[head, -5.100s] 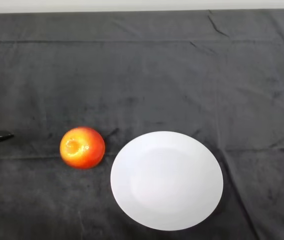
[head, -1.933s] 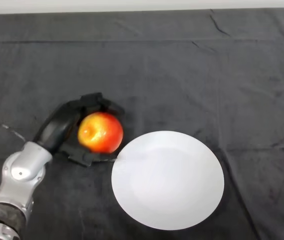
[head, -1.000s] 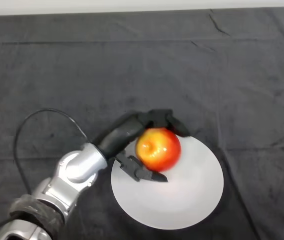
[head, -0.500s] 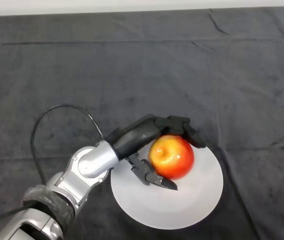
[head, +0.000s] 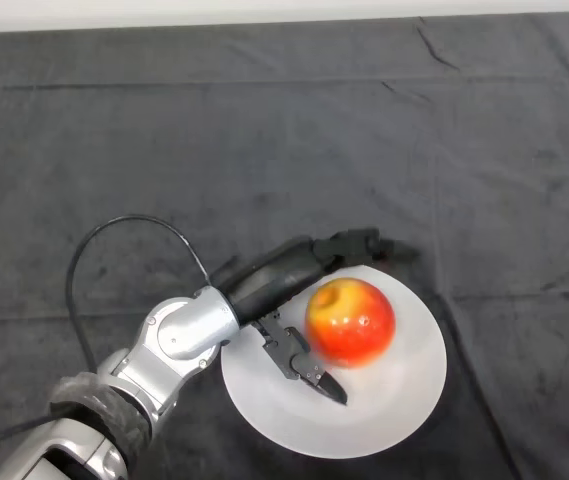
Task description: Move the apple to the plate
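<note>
From the head view, we are looking down on a table draped in a dark cloth, with a white plate lying near the front edge. The apple, red with a yellow patch around its dimpled top, is sitting on the plate, in its upper middle part, with bare white rim showing around it to the right and below.

Our left arm is reaching in from the lower left, its silver-grey wrist hanging just beside the plate's left rim. The black robot hand is spreading wide around the apple: the fingers are stretching out straight past the apple's far side, over the plate's upper rim, and the thumb is pointing out over the plate on the near side. We are seeing a strip of white plate between the thumb and the apple; whether the fingers are touching the fruit we cannot tell.
</note>
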You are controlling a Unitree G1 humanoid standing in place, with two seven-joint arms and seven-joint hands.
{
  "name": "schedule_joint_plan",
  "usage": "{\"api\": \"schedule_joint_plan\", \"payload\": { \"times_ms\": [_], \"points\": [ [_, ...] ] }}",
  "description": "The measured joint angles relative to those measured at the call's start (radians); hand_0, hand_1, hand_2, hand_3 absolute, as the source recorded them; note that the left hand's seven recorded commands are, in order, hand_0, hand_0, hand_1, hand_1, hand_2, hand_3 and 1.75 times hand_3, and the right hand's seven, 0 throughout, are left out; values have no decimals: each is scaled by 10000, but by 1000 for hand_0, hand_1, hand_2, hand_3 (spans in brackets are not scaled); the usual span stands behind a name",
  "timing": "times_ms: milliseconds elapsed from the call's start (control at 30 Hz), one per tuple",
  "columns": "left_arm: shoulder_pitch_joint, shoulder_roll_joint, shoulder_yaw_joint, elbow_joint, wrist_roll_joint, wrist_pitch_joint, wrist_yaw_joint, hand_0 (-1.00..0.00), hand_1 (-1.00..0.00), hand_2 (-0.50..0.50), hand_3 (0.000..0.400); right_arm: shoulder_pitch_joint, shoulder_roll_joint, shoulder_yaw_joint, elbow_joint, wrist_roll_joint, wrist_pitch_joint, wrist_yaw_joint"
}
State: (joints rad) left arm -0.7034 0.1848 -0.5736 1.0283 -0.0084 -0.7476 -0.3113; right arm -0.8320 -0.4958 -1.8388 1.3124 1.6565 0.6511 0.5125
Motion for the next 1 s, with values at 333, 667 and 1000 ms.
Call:
{"api": "schedule_joint_plan", "payload": {
  "times_ms": [333,667,1000],
  "points": [
    [-310,747,668,0,-531,-358,-16,0,0,0,0,0,0,0,0,1,0,0],
    [-311,2046,2403,35,-1389,-1169,546,0,0,0,0,0,0,1,1,-2,0,-1],
    [-303,2797,4003,464,-1908,-1904,1716,0,0,0,0,0,0,1,1,-1,0,-2]
  ]
}}
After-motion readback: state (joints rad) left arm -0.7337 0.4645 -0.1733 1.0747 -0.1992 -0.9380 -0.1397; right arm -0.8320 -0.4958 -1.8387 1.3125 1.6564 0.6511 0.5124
